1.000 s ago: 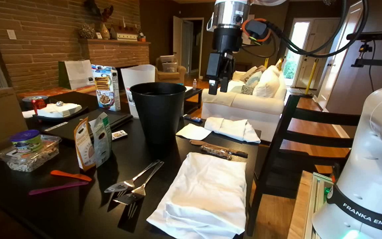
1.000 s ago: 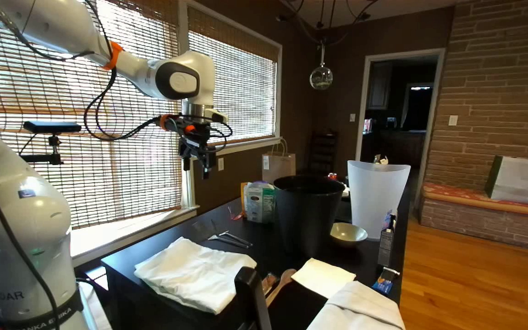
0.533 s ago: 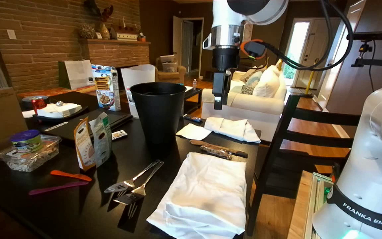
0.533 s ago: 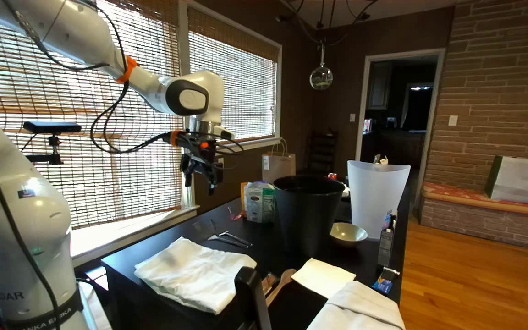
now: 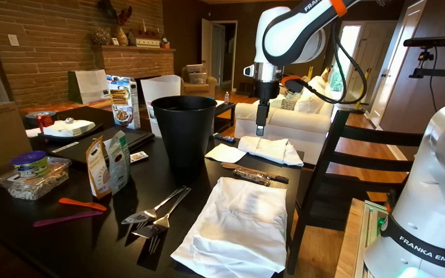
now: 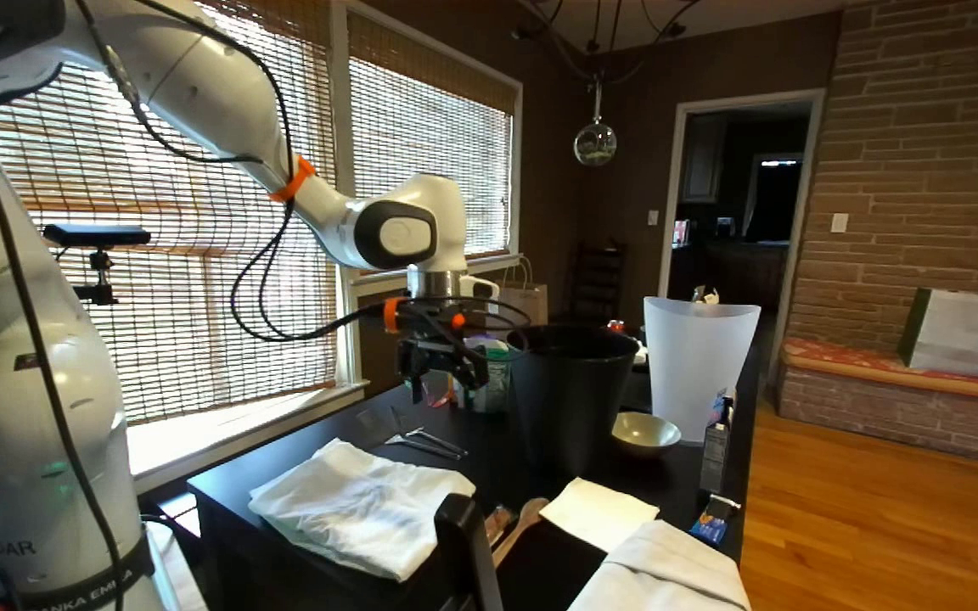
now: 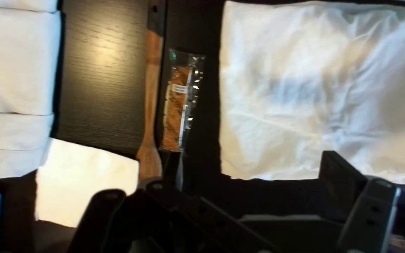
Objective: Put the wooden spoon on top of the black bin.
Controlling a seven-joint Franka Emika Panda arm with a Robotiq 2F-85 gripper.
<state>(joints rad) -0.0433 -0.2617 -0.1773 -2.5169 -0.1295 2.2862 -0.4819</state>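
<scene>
The wooden spoon [image 5: 228, 166] lies on the dark table beside a wrapped snack bar. It also shows in an exterior view [image 6: 530, 516] and lengthwise in the wrist view [image 7: 150, 102], bowl toward the bottom. The tall round black bin [image 5: 184, 133] stands upright on the table, also in an exterior view [image 6: 570, 416]. I cannot make it out in the wrist view. My gripper [image 6: 445, 386] is open and empty, pointing down above the table, apart from the spoon. In the wrist view its fingers [image 7: 253, 168] are wide apart, the left one near the spoon's bowl.
The wrapped snack bar [image 7: 177, 109] lies right along the spoon. A folded white cloth [image 5: 242, 227], a white napkin [image 5: 226, 153] and a rolled cloth [image 5: 270, 150] lie around it. Metal utensils [image 5: 160, 216] and snack pouches [image 5: 108, 166] stand nearer the bin. A chair back [image 6: 465, 543] rises at the table edge.
The arm has come down and reached farther out over the table, and the gripper has turned so its fingers overlap in an exterior view. The spoon and bin have not moved.
</scene>
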